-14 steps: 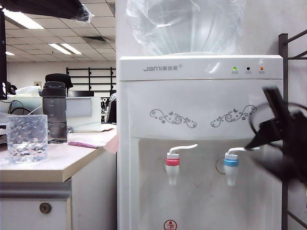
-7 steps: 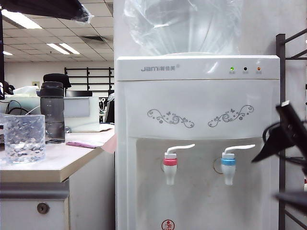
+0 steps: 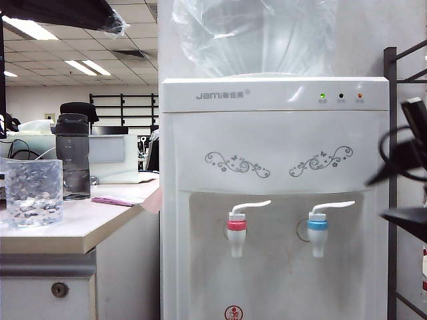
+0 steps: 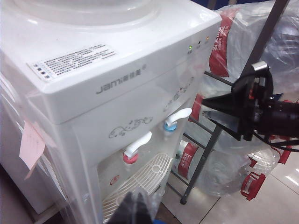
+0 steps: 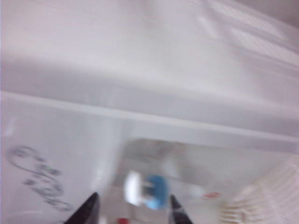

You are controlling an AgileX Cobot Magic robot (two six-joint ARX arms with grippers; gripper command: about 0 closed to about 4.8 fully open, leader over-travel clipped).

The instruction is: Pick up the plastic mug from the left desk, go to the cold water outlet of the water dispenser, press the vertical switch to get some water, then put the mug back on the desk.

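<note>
We see the plastic mug (image 3: 35,192) standing on the left desk (image 3: 80,230), just in front of a smoky-grey bottle (image 3: 74,157) and well apart from both arms, with what may be a little water in it, though its dimpled wall makes that hard to judge. The right gripper (image 4: 219,109) hangs beside the water dispenser (image 3: 273,167), off to the side of the cold water outlet (image 3: 317,232), its jaws spread and empty; in its own blurred wrist view the blue ring sits between the two fingertips. The left gripper (image 4: 134,210) is held high, looking down on the dispenser, clenched on nothing. If water is still needed, the risk we judge greatest is pressing the vertical switch (image 3: 333,207) with no mug beneath it, sending water onto the tray. Another is nudging the red-ringed tap (image 3: 236,233) by mistake, since the two levers look alike and stand near each other.
</note>
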